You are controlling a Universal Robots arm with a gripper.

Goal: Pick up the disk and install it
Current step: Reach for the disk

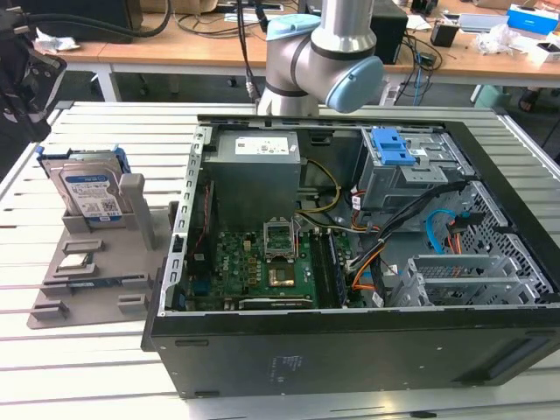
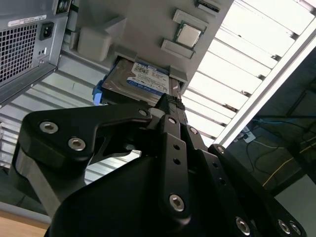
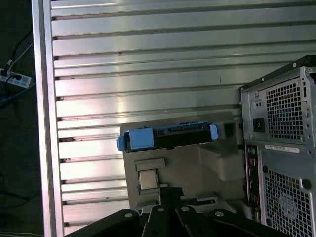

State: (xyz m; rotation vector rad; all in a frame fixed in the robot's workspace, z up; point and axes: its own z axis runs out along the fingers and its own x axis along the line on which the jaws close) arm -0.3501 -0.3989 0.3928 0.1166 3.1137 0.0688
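Gripper (image 2: 169, 104): near disk (image 1: 87, 188), not touching; spread or pressed together, cannot tell. Disk: propped in grey holder (image 1: 133, 199) on surface (image 1: 87, 372).

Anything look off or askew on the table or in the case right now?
Nothing stands out. The disk leans in its slot on the grey fixture, which looks like its intended rest. The processor chip lies flat in a pocket of the same fixture. The open computer case sits square on the table, its cables all inside.
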